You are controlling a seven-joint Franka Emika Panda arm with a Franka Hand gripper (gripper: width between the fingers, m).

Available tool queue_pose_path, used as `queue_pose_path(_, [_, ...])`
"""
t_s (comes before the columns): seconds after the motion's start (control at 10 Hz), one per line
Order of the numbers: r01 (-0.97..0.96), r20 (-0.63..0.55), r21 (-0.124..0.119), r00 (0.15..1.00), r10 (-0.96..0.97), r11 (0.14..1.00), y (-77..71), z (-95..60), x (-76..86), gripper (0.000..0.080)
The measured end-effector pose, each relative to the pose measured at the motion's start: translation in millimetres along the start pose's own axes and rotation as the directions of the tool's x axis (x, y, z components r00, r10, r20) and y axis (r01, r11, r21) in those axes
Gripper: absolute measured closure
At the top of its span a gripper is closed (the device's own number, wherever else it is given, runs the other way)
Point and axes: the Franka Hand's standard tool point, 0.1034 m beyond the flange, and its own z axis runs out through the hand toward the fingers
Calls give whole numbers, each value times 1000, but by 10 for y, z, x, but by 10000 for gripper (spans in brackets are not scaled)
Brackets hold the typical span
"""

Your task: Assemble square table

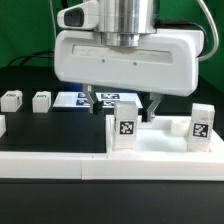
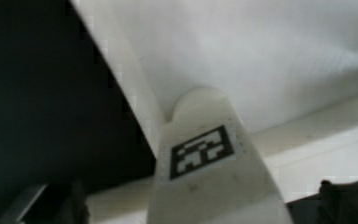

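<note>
1. Exterior view: the big white robot gripper (image 1: 122,102) hangs with its two dark fingers wide apart, holding nothing. Just under it, a short white plastic block leg with a black-and-white tag (image 1: 125,127) stands up at a corner of the flat white plastic square slab (image 1: 160,150). A second leg (image 1: 200,124) stands at the next corner. A third leg (image 1: 12,99) and a fourth leg (image 1: 41,100) sit apart on the black table (image 1: 50,130). If the gripper comes down off-centre, I think a finger could bump the leg and tip it crooked.
2. Wrist view: the tagged leg (image 2: 202,150) sits between the dark fingertips (image 2: 345,195), not touching them. The slab (image 2: 247,50) looks smooth and hard. Smooth plastic could slip in a loose squeeze.
</note>
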Motion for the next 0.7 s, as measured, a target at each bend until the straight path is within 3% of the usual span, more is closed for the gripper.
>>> queue_pose_path(0.3, [410,-16,-8,912,-410,912,-12,-9,42,150])
queue_pose_path(0.4, [377,-16,-7,926,-377,926,-8,-7,41,150])
queue_pose_path(0.6, [347,-16,-7,938,-347,938,-1,-6,43,413])
queue_pose_path(0.7, [291,-16,-5,957,-291,957,-5,-5,41,413])
